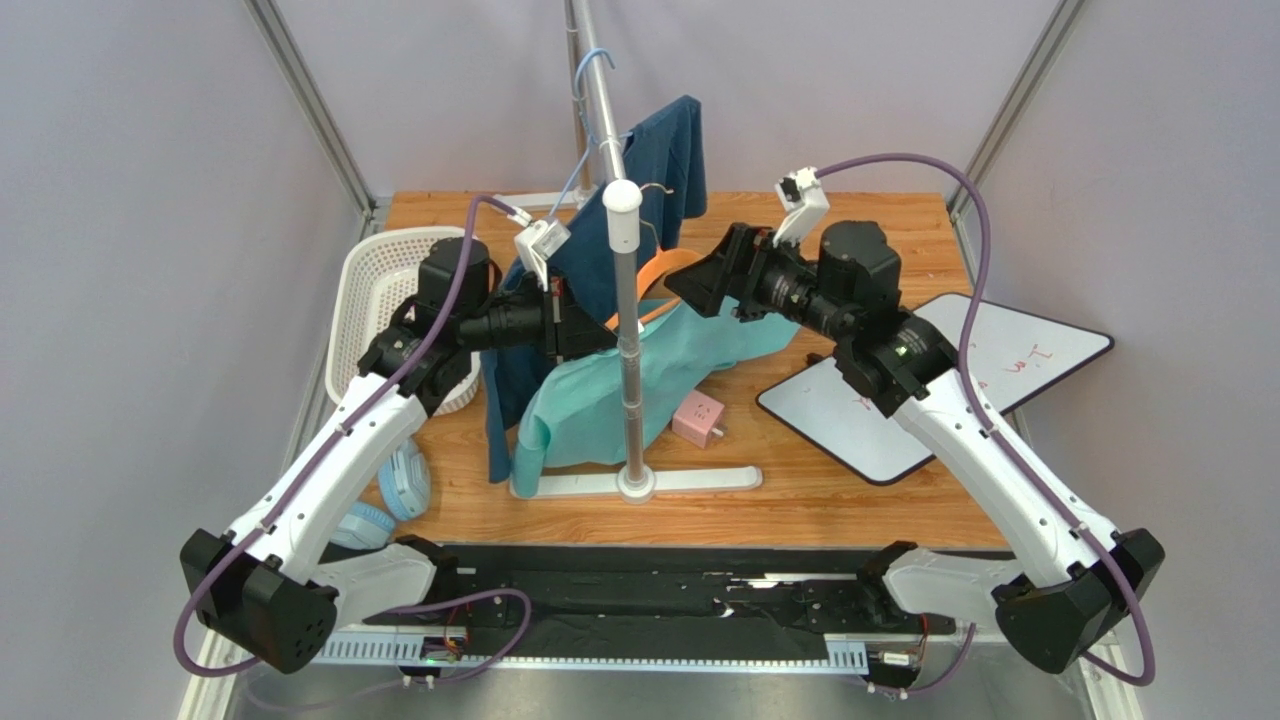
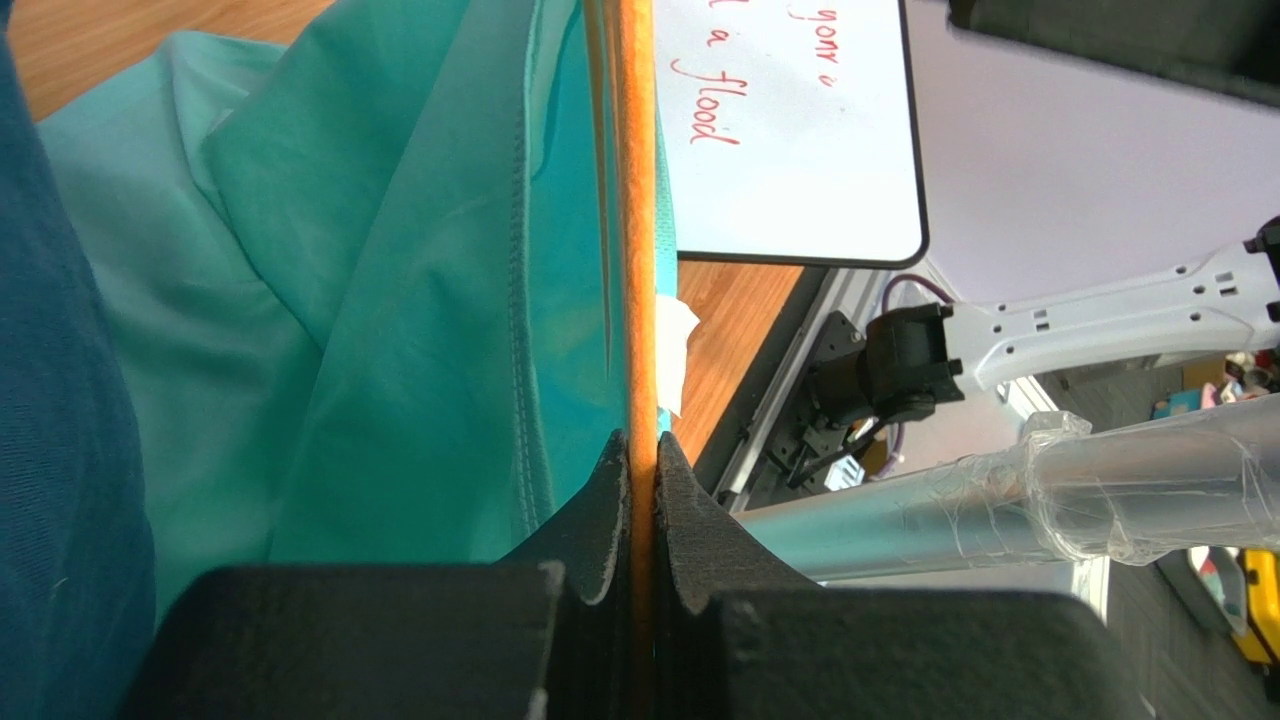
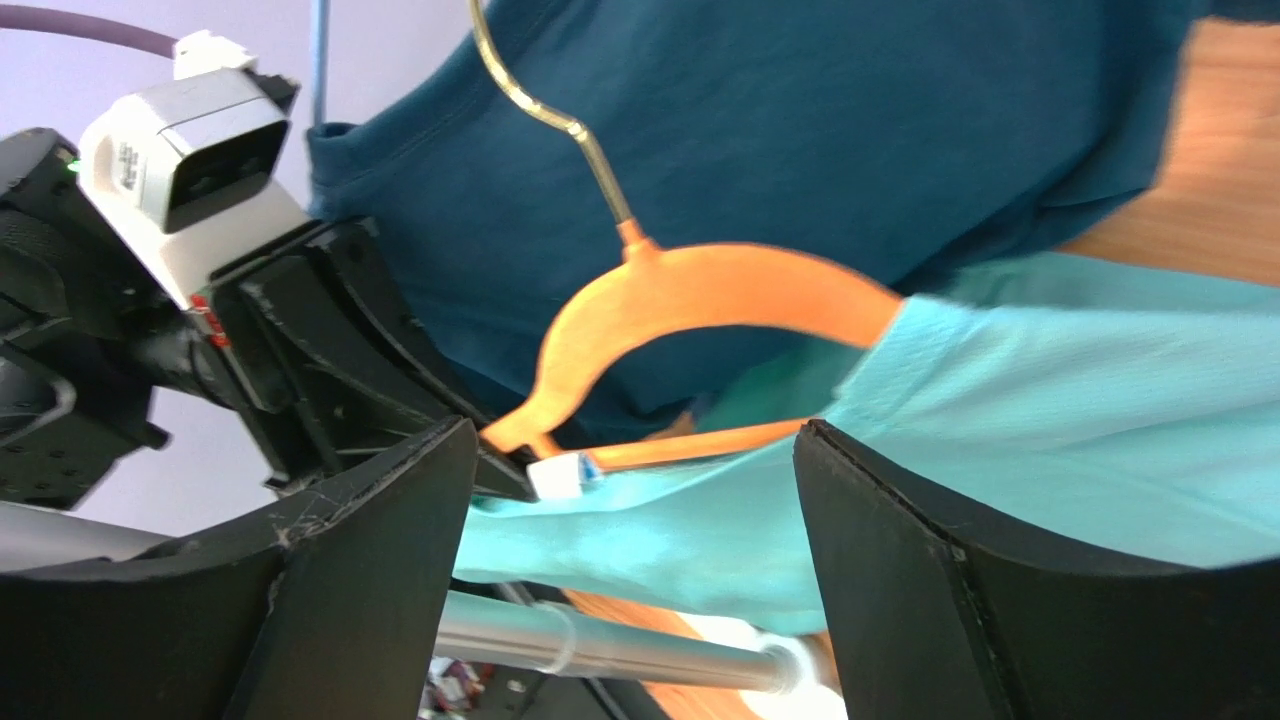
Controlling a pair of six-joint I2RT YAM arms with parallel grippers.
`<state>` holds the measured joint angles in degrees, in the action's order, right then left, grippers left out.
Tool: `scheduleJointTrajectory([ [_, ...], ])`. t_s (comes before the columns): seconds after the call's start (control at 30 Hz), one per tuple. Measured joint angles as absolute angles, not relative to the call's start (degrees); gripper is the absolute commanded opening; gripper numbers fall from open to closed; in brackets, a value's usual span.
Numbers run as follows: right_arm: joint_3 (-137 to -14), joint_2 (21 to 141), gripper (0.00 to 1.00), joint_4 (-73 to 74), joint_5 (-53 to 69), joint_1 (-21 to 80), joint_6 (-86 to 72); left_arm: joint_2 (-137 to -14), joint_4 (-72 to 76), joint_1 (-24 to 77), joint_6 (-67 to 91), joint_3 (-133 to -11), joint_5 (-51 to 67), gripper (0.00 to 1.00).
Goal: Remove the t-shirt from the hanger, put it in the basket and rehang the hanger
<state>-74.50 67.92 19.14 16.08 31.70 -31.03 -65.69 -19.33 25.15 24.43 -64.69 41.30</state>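
A teal t-shirt [image 1: 601, 393] hangs partly on an orange hanger [image 1: 657, 279] under the rack's rail, its lower part on the table. My left gripper [image 1: 579, 324] is shut on the hanger's orange bar [image 2: 640, 270], the teal cloth [image 2: 391, 300] beside it. My right gripper [image 1: 694, 276] is open, close to the hanger's right shoulder. In the right wrist view the hanger [image 3: 706, 293] and its metal hook [image 3: 556, 120] show above the jaws, one shoulder still inside the teal shirt [image 3: 1052, 405], with cloth lying between the open fingers [image 3: 902, 585].
A dark blue shirt [image 1: 661, 165] hangs behind on the same rack. The rack's pole [image 1: 628, 345] and base [image 1: 639, 482] stand mid-table. A white basket [image 1: 376, 285] is at the left, a whiteboard at the right, a pink box [image 1: 697, 420] near the pole.
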Motion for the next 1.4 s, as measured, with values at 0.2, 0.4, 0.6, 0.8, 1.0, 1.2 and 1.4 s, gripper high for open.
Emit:
scheduleJointTrajectory([
  [0.2, -71.2, 69.4, 0.74, 13.1, 12.1, 38.4, -40.2, -65.4, -18.8, 25.3, 25.7, -64.7, 40.4, 0.00],
  [0.4, -71.2, 72.8, 0.57, 11.2, 7.1, 41.1, -46.2, -65.2, -18.7, 25.7, 25.9, -64.7, 40.1, 0.00],
  [0.6, -71.9, 75.4, 0.56, 10.5, 3.4, 41.4, -50.1, -65.1, -19.2, 25.8, 25.7, -64.7, 39.5, 0.00],
  [0.8, -74.7, 77.7, 0.47, 11.0, -1.7, 43.9, -50.8, -65.5, -21.7, 26.4, 25.0, -67.0, 37.8, 0.00],
  [1.0, -75.3, 77.8, 0.19, 11.0, -4.5, 45.3, -52.8, -65.8, -22.9, 27.2, 24.4, -69.2, 36.9, 0.00],
  [1.2, -75.2, 77.8, 0.00, 10.2, -5.6, 45.6, -55.6, -65.8, -23.0, 27.4, 24.3, -69.3, 35.5, 0.23],
  [1.4, -71.8, 77.0, 0.00, 8.2, -6.6, 45.6, -55.9, -61.3, -23.4, 27.4, 24.1, -68.8, 31.9, 0.57],
])
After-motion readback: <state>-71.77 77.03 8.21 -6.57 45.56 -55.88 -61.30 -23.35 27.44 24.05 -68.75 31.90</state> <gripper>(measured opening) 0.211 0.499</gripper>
